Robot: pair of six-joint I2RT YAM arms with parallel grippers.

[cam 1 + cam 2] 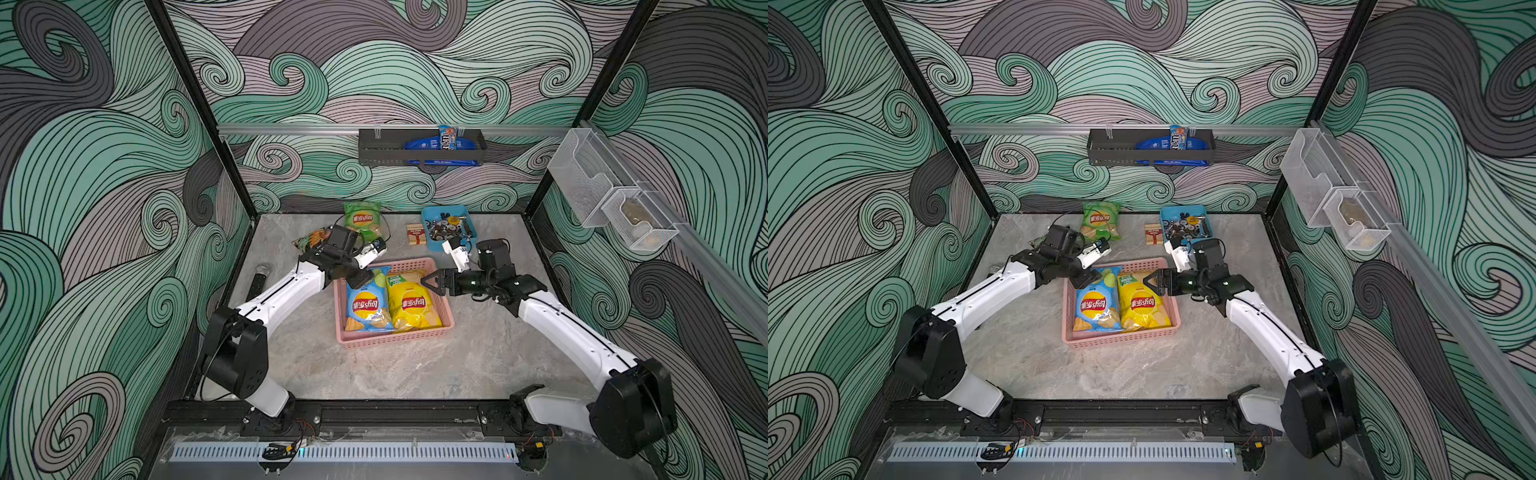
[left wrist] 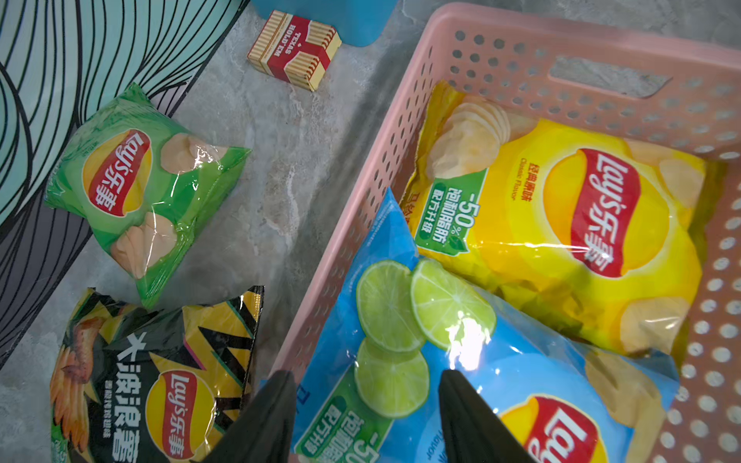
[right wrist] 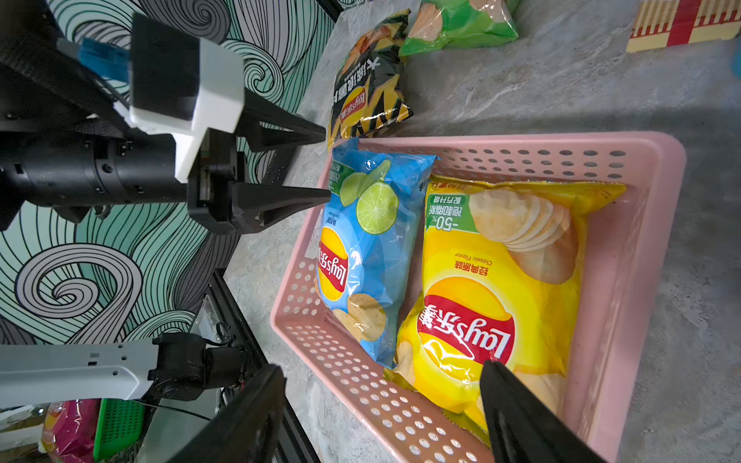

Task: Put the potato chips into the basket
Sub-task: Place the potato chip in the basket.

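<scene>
1. Tabletop (image 1: pixel 374 374) of grey marble fills the lower middle of both top views.
2. Basket (image 1: pixel 395 338), pink and perforated, sits at frame centre and holds two chip bags abreast.
3. Yellow bag (image 1: pixel 411 305) lies flat in the basket's right half. Its long axis runs top to bottom of the frame, the print reads upside down, and the logo end points toward the lower edge.
4. Blue bag (image 1: pixel 368 307) lies parallel in the left half, touching the yellow one and pointing the same way. Its upper end rides onto the basket's upper-left corner.
5. Green bag (image 1: pixel 363 220) lies outside the basket at upper centre, long axis roughly top to bottom, logo upside down.
6. Black bag (image 2: pixel 160 381) with yellow stripes also lies outside, left of and below the green one, their corners touching.
7. Blue tub (image 1: pixel 426 224) of metal parts stands upper right of the basket.
8. Left gripper (image 3: pixel 326 164) has its jaws apart, gripping nothing, with the tips at the blue bag's upper end.
9. Right gripper (image 1: pixel 430 284) has its jaws wide apart and empty, above the yellow bag's upper-right corner.
10. Red-and-cream box (image 1: pixel 415 233) lies between the green bag and the tub.
</scene>
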